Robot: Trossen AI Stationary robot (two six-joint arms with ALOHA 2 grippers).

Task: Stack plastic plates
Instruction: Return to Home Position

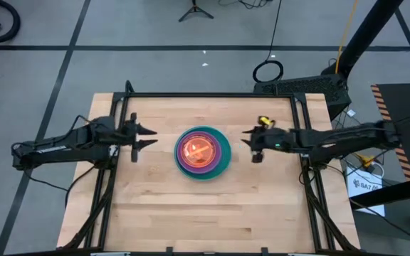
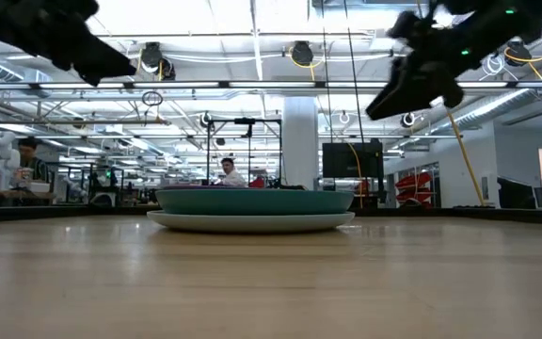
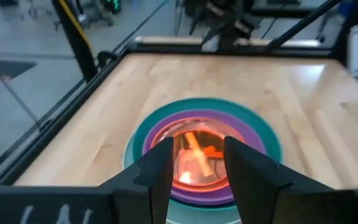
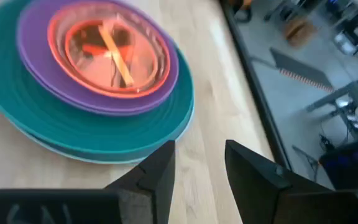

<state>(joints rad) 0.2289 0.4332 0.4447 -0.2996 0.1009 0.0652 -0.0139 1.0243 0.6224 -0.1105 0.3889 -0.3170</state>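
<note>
The plastic plates (image 1: 203, 151) sit in one stack at the table's middle: a light blue plate (image 2: 250, 222) at the bottom resting on the wood, teal (image 4: 73, 127) on it, then purple (image 3: 246, 132), pink and orange (image 4: 104, 53) nested on top. My left gripper (image 1: 150, 138) hovers open above the table, left of the stack, pointing at it; in its wrist view (image 3: 197, 155) the stack lies ahead. My right gripper (image 1: 246, 140) hovers open to the right of the stack, also empty (image 4: 201, 152).
A yellow object (image 1: 265, 122) sits on the right arm near the table's far right. Black frame rails (image 1: 212, 95) border the table's far and side edges. Bare wood (image 1: 205, 206) stretches toward the near edge. People sit at desks (image 2: 226, 172) in the room beyond.
</note>
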